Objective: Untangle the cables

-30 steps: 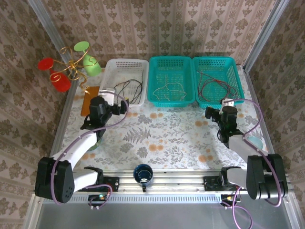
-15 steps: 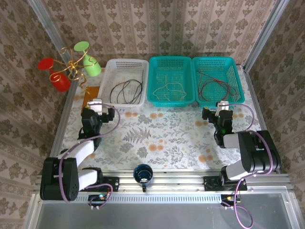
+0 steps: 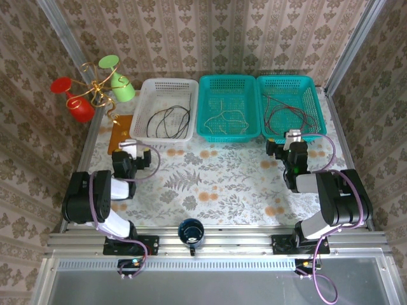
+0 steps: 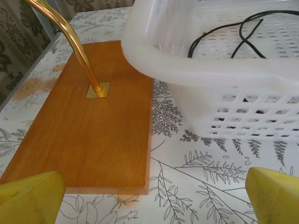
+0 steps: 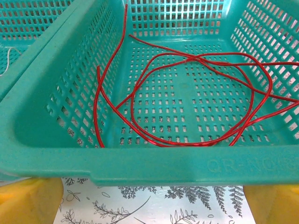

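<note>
L claw (image 4: pixel 152 198) spread, empty, by white basket (image 4: pixel 210 84); R claw (image 5: pixel 152 196) spread, empty, facing red cable (image 5: pixel 195 58) in teal basket (image 5: pixel 140 163).

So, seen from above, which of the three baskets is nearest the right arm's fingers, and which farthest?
1. Right teal basket, directly ahead of the right arm's fingers.
2. Middle teal basket, further left.
3. White basket, farthest left.
</note>
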Robot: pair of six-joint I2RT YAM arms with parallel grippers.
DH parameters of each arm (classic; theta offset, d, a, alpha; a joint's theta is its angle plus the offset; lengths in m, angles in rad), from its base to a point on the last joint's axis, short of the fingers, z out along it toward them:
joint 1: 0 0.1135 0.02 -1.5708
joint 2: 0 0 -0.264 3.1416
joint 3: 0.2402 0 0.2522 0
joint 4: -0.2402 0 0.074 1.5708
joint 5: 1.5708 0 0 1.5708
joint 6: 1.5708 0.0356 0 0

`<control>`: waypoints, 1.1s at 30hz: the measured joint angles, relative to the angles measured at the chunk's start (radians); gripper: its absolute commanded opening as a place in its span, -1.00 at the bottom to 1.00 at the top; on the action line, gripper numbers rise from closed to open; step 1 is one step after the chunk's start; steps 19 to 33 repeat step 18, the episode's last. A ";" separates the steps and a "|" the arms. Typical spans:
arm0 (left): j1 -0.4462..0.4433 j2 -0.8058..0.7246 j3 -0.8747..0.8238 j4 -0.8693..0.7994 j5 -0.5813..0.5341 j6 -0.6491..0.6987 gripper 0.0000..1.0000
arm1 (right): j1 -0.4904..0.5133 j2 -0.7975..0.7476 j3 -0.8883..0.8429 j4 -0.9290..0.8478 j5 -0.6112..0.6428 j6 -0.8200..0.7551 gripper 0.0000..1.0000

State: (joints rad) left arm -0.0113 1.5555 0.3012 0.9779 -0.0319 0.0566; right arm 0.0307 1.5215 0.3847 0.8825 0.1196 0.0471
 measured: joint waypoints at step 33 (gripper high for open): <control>0.000 0.000 0.063 -0.013 -0.018 -0.003 1.00 | -0.002 0.002 0.007 -0.026 -0.023 0.000 1.00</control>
